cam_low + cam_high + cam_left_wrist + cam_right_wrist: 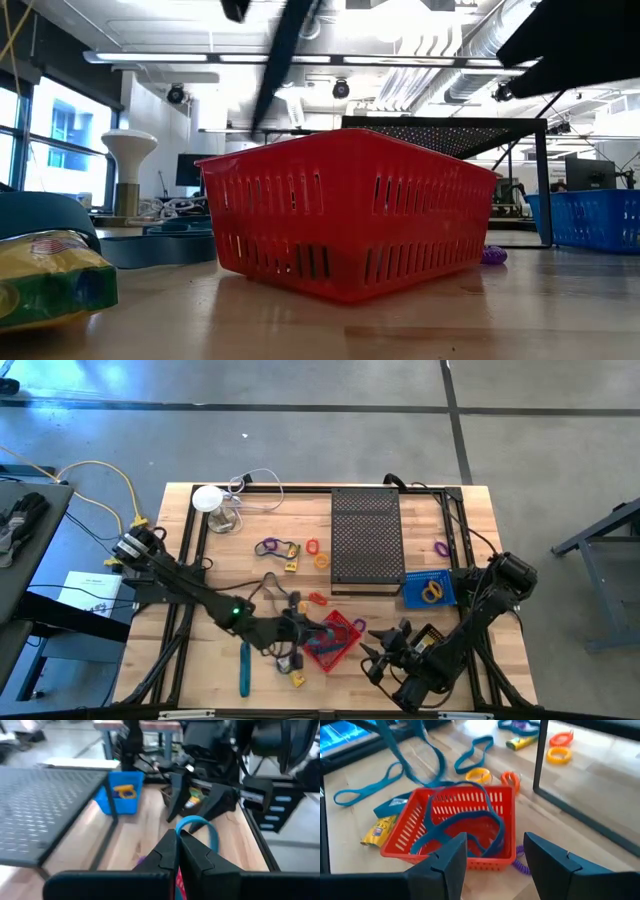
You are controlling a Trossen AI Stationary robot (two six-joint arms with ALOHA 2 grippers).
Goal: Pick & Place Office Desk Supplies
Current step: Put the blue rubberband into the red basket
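A red slotted basket [335,640] [340,215] [455,802] stands near the table's near edge. My left gripper [303,632] [178,832] is high above the basket, shut on a blue elastic band [465,817]. My right gripper [378,653] [495,850] is open, just right of the basket, touching nothing. On the table around the basket lie teal loops [365,790], a yellow packet [380,830] [50,275], orange rings [559,747] [315,550] and a purple coil [520,862]. My left gripper pinches the blue elastic band between its two shut fingers, coming about level from the table's left. A short arc of the band [200,822] stands out past the fingertips. The band's strands [427,750] hang down slack, and its lower part lies inside the red basket.
A black perforated tray [366,540] [40,805] stands raised at the table's middle far side. A blue basket [430,588] [122,792] holding a yellow ring sits to its right. A white round object with a cable [208,498] stands at the far left.
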